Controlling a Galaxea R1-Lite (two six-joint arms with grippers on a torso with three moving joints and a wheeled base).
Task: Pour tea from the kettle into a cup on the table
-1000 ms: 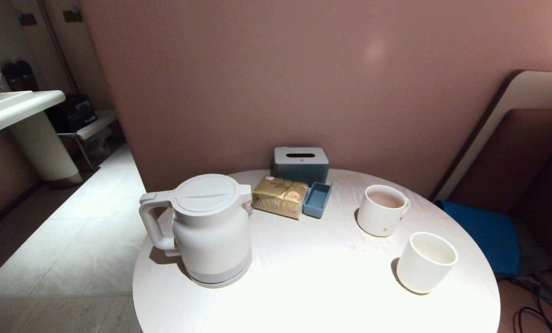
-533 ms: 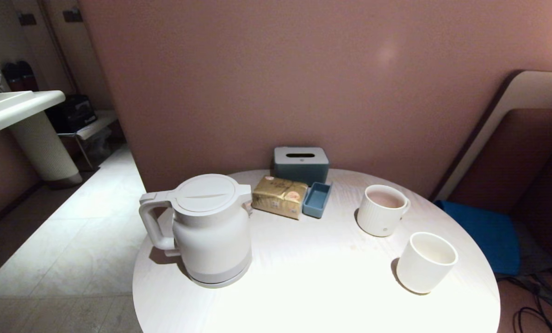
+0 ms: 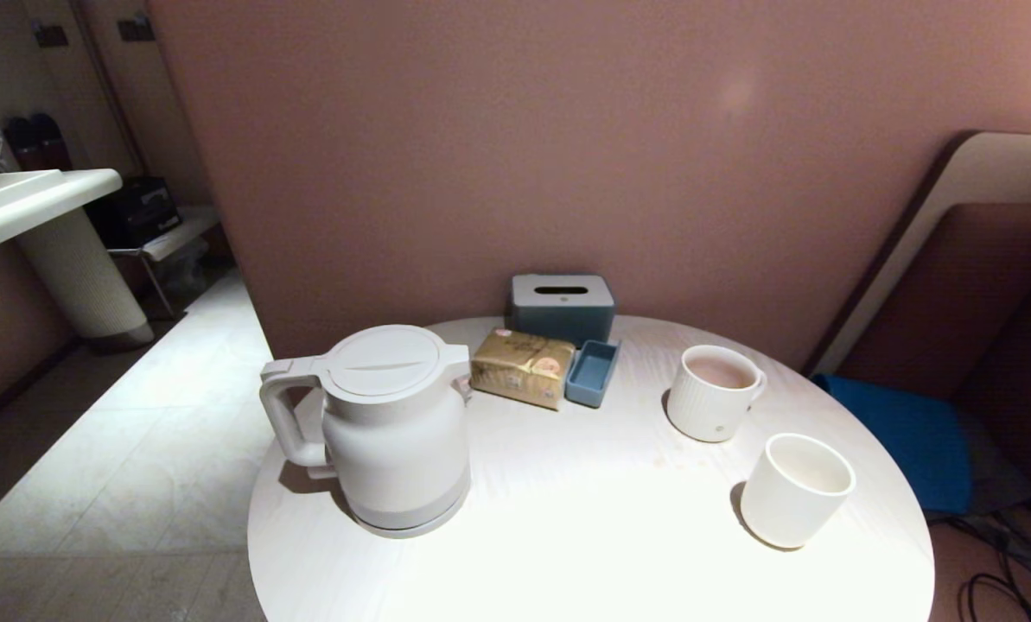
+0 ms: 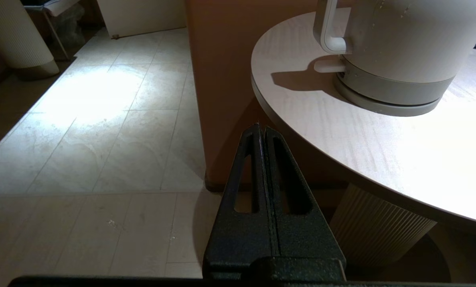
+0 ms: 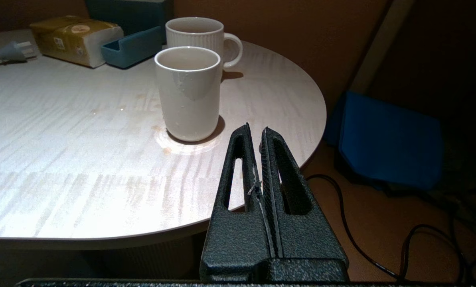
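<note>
The big white kettle stands shut on its base at the left of the round table, handle pointing left. The smooth white cup stands upright near the table's right front edge. A pale reddish liquid, the tea, shows in the ribbed mug behind it. Neither arm shows in the head view. My left gripper is shut and empty, low beside the table's edge, short of the kettle. My right gripper is shut and empty at the table's rim, just short of the cup.
A grey tissue box, a golden packet and a small blue tray sit at the back of the table. A blue cushion and cables lie right of the table. A wash basin stands far left.
</note>
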